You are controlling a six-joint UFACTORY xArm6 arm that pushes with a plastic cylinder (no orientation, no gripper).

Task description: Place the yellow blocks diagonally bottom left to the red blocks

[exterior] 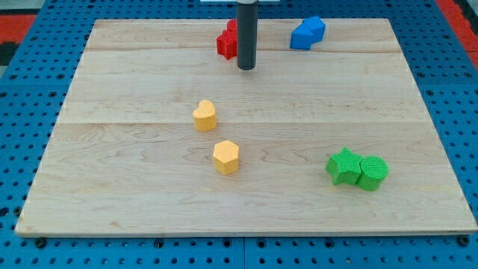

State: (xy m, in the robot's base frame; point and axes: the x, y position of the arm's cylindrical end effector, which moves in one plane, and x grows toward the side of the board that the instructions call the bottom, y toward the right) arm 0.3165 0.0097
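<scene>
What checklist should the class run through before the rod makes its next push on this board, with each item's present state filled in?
1. My tip in view: ok.
2. Tip touching either yellow block: not ok; it sits by the red blocks.
3. Yellow heart-like block and yellow hexagonal block lie below-left of the reds: ok.
4. Yellow blocks touching each other: not ok, apart.
5. Red blocks fully visible: not ok, rod hides part.

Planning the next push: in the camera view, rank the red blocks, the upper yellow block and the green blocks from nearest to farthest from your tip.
1. Red blocks: just left of my tip.
2. Upper yellow block: below-left, mid-board.
3. Green blocks: far, bottom right.
</scene>
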